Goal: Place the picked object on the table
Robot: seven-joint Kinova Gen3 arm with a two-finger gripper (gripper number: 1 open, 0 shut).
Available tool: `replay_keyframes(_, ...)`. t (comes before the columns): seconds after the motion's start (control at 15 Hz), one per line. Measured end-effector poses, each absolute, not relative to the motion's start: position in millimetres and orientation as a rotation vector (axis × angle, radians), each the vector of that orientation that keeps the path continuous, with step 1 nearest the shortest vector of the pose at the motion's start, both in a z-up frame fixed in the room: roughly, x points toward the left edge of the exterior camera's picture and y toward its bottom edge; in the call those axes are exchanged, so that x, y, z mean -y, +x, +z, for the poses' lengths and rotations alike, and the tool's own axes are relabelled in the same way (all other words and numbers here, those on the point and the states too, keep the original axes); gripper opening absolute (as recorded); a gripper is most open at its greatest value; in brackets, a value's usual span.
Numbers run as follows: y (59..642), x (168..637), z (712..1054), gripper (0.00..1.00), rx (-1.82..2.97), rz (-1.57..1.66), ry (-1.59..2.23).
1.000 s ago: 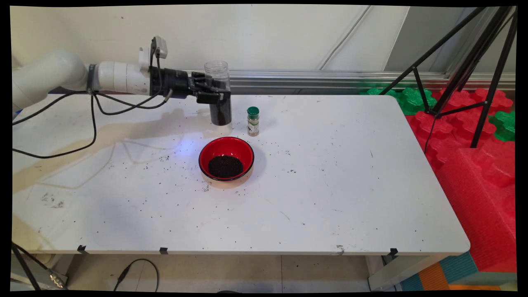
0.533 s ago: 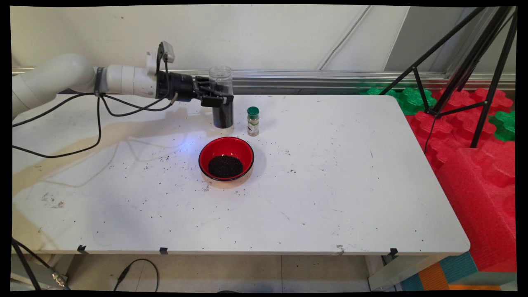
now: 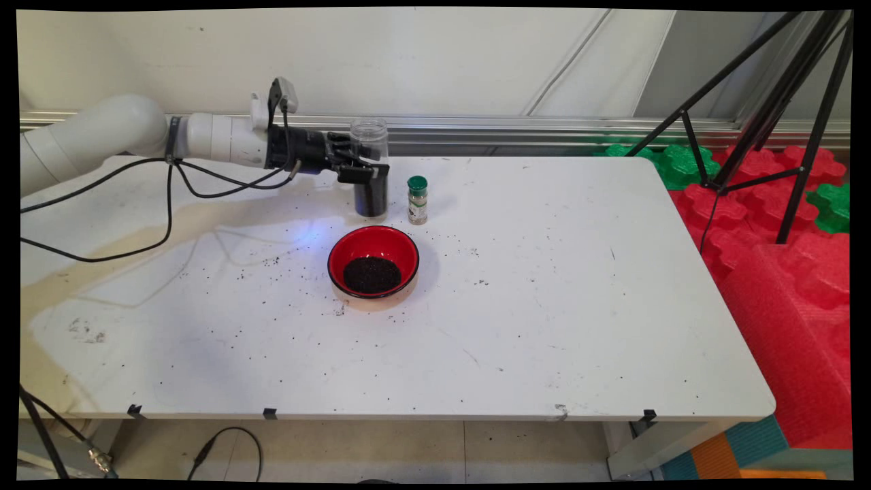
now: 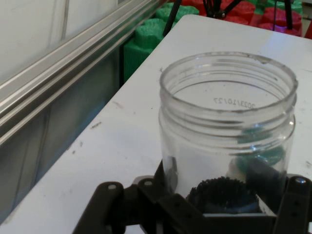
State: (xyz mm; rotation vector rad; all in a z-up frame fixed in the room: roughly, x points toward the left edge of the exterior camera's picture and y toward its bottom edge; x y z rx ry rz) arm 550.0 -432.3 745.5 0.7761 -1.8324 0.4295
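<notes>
Currently the gripper (image 3: pixel 367 170) clamps the upright open jar (image 3: pixel 370 167) of dark grains beside the spice bottle (image 3: pixel 417 199); keeping it level and clear of the bottle seems advisable.

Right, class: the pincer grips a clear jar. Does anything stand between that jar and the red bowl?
Nothing visible does. The pincer holds the clear jar just behind the red bowl; only bare table lies between. The green-capped spice bottle stands beside the jar, off that line.
</notes>
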Motion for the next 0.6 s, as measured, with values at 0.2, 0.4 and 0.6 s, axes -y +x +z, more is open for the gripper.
replay_keyframes(0.2,548.0,433.7,741.8,0.0,1.84,0.439,0.773)
replay_keyframes(0.4,546.7,433.6,738.6,0.0,1.848,0.447,0.772)
replay_keyframes(0.6,545.5,432.7,736.4,0.0,1.854,0.452,0.772)
